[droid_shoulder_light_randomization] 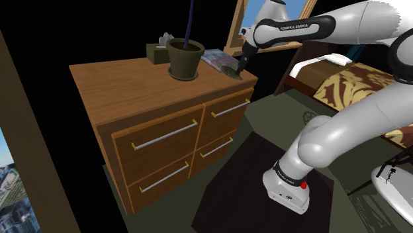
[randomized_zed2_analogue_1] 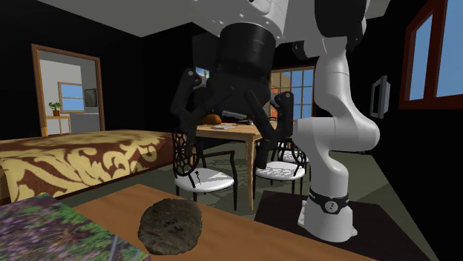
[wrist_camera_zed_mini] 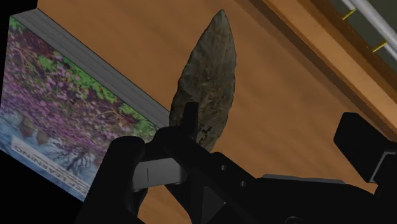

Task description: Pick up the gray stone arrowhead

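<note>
The gray stone arrowhead lies flat on the wooden dresser top, close to its corner and right beside a book. In the second exterior view the arrowhead looks like a dark, rough lump on the wood. My black gripper hangs open just above it, fingers spread apart and not touching it. In the wrist view the stone's nearer end is beneath one finger of the gripper, partly hidden by the hand. The shoulder view shows the gripper over the arrowhead.
A book with a flowery cover lies next to the arrowhead. A dark plant pot and a tissue box stand further along the dresser. A patterned bed, a table with chairs and my stand are nearby.
</note>
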Robot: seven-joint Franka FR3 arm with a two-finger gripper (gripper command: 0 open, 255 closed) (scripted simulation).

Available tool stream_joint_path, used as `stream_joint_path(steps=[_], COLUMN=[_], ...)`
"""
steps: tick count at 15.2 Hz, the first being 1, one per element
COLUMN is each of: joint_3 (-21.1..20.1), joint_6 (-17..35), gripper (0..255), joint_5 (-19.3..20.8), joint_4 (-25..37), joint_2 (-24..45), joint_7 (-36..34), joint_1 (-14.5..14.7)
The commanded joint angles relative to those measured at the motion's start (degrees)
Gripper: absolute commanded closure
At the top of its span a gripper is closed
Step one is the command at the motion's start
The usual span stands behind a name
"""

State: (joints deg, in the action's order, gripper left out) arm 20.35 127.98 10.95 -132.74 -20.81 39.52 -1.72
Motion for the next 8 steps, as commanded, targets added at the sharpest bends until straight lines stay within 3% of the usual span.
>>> stream_joint_path(steps=[1,4,8], joint_3=[2.6,5.1,5.4], joint_6=[2.9,5.5,8.7], gripper=[0,0,0], joint_5=[-1.8,-5.1,-5.6], joint_4=[2.7,6.1,4.0], joint_2=[4.5,9.6,10.8], joint_7=[4.3,9.5,9.8], joint_1=[0.7,1.6,1.6])
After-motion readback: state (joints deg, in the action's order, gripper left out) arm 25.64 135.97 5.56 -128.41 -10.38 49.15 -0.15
